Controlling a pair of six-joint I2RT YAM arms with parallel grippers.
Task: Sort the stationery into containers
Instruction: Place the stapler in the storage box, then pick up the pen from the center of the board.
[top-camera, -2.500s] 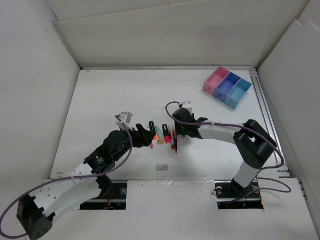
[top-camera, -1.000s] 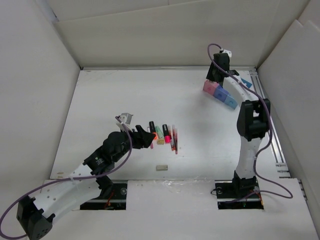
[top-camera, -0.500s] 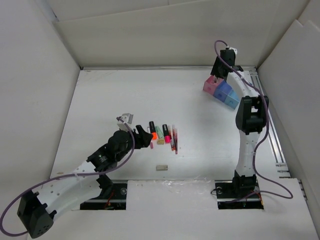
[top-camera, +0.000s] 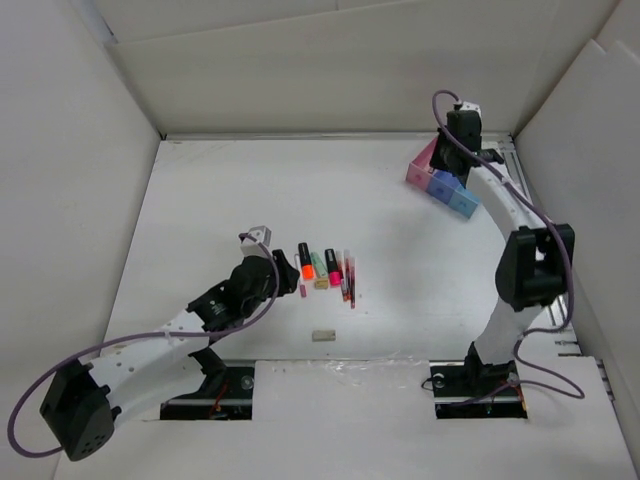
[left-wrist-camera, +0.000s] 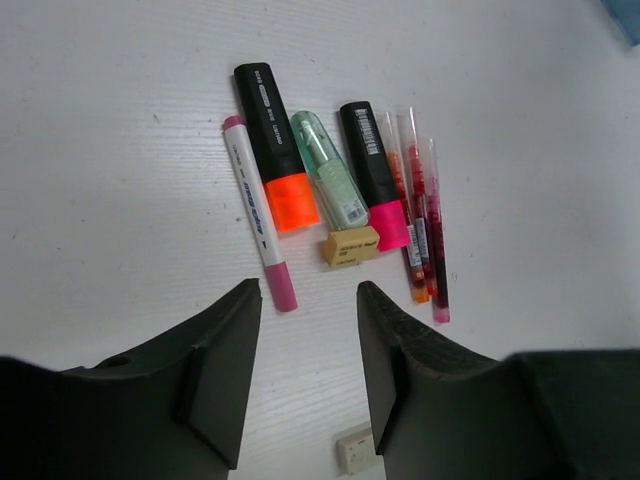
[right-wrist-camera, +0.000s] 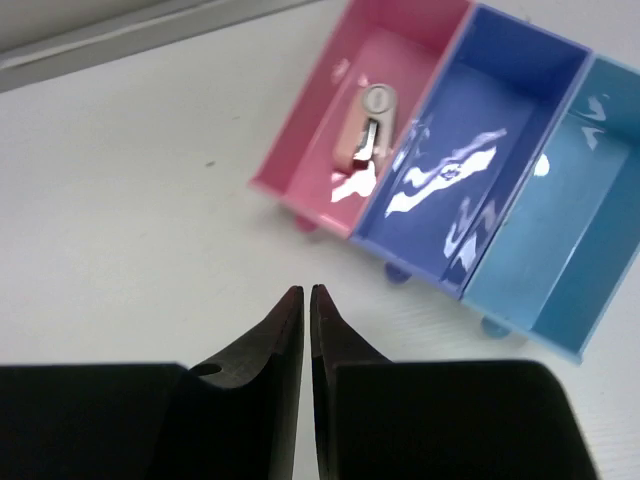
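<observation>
The stationery lies in a row mid-table: a pink-tipped white pen (left-wrist-camera: 258, 210), an orange-capped black marker (left-wrist-camera: 275, 150), a green item (left-wrist-camera: 328, 170), a pink-capped black marker (left-wrist-camera: 375, 170), a yellowish eraser (left-wrist-camera: 350, 245) and thin red pens (left-wrist-camera: 418, 215). A beige eraser (top-camera: 321, 336) lies apart, nearer me. My left gripper (left-wrist-camera: 305, 290) hangs open and empty just short of the row. The containers (right-wrist-camera: 300, 165) are joined pink, dark blue and light blue bins at the far right; a small silver-and-white item (right-wrist-camera: 362, 135) lies in the pink one. My right gripper (right-wrist-camera: 306, 290) is shut and empty before the pink bin.
White walls close in the table on the left, back and right. A metal rail (top-camera: 535, 250) runs along the right edge. In the top view the containers (top-camera: 447, 190) are partly covered by the right arm. The arm bases sit at the near edge.
My right gripper has gone from the stationery row to the containers and has closed, empty, in front of the pink bin. My left gripper has drawn back a little and narrowed.
</observation>
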